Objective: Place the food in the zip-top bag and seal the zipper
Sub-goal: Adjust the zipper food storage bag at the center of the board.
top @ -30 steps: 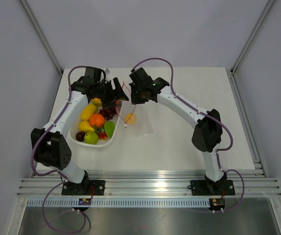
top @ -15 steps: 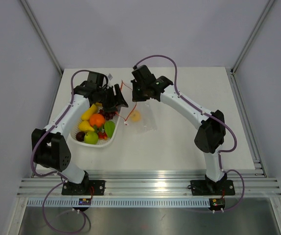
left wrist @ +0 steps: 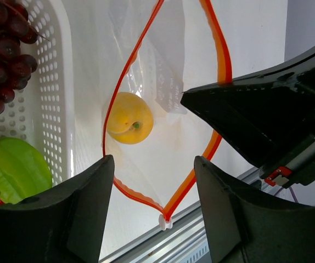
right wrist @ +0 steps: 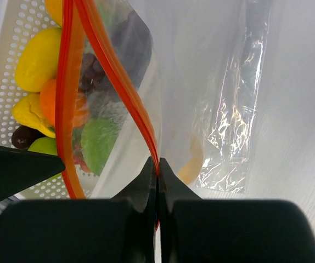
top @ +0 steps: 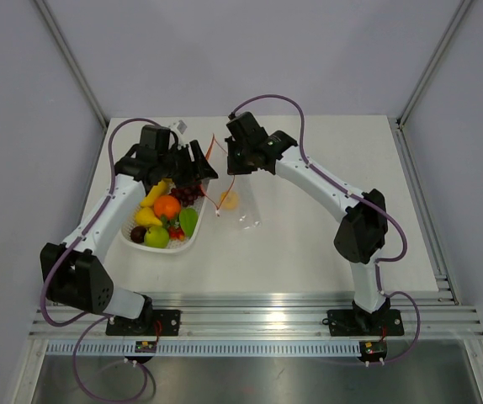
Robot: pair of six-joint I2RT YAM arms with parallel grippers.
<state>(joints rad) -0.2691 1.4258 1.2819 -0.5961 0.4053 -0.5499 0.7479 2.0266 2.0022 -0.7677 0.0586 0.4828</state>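
Note:
The zip-top bag (top: 246, 210) hangs over the table with its mouth held open. A round yellow fruit (left wrist: 129, 125) lies inside it. The red-orange zipper (left wrist: 219, 49) forms a wide loop, ending in a white slider (left wrist: 164, 221). My right gripper (right wrist: 157, 164) is shut on the zipper (right wrist: 130, 98) at one side of the mouth. My left gripper (left wrist: 153, 213) is open, its fingers standing either side of the slider end without touching it. From above, the left gripper (top: 201, 168) and right gripper (top: 231, 168) sit close together over the bag's top edge.
A white perforated basket (top: 183, 247) stands left of the bag, holding several fruits. Among them are an orange (top: 167, 205), purple grapes (left wrist: 6, 55) and a green piece (left wrist: 12, 170). The basket's wall (left wrist: 48, 109) lies close beside the bag.
The right gripper shifted a little with the zipper, and the bag now hangs narrower. The left arm's elbow swung out to the left while its gripper stayed by the bag's mouth.

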